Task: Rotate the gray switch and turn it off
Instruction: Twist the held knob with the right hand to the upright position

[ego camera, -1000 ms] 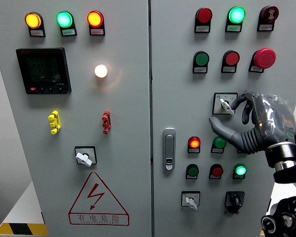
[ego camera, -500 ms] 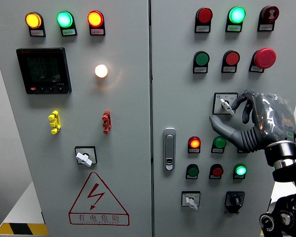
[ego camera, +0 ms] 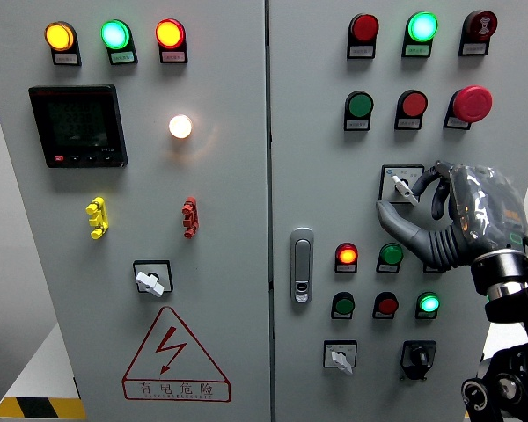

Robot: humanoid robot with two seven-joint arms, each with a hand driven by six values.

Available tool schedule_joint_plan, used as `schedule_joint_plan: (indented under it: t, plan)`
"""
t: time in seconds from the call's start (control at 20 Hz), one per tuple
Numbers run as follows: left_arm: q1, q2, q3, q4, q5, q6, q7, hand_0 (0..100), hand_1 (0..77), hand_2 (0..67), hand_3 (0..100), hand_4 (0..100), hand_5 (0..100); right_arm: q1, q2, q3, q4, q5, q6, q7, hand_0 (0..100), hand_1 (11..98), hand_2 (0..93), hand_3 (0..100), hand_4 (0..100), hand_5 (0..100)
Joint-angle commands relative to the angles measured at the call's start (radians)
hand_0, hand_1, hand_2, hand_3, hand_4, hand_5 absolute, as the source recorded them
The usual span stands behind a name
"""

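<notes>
The gray switch [ego camera: 402, 186] sat on the right-hand door [ego camera: 326, 158] of the cabinet, in its square plate below the green and red push buttons, with its lever pointing up and to the left. The right hand [ego camera: 440, 215] was at it, fingertips [ego camera: 420, 182] curled onto the knob and the thumb reaching in from below; whether the pinch was truly tight was hard to tell at this angle. Compared with a second before, the thumb had drawn up and in toward the knob, closing the grip, while the lever's angle looked unchanged. That suggested the grasp was still closing and the turn itself was not yet made. The lit indicators, including the red lamp [ego camera: 346, 255] just below, showed no change. The left hand was out of view.
</notes>
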Motion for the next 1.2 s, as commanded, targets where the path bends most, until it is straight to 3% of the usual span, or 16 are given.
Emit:
schedule_joint_plan:
  t: [0.0,0.3,1.15]
  plan:
    - [0.000,0.000,0.000,0.000,0.000,0.000,0.001,0,0.0,13.1,18,10,12,0.001,0.0000,0.000,-0.002,0.000,0.000,0.001,22,38.2,62.6,92,97,93]
    - [0.000,0.000,0.000,0.000,0.000,0.000,-0.001,0,0.0,13.1,18,10,12,0.010,0.0000,-0.008,-0.002,-0.002,0.000,-0.013,33,36.6,62.6,92,97,93]
    - [0.000,0.000,0.000,0.000,0.000,0.000,0.001,0,0.0,13.1,18,10,12,0.014,0.0000,-0.009,-0.011,-0.022,0.000,-0.038,41,35.2,66.5,92,98,93]
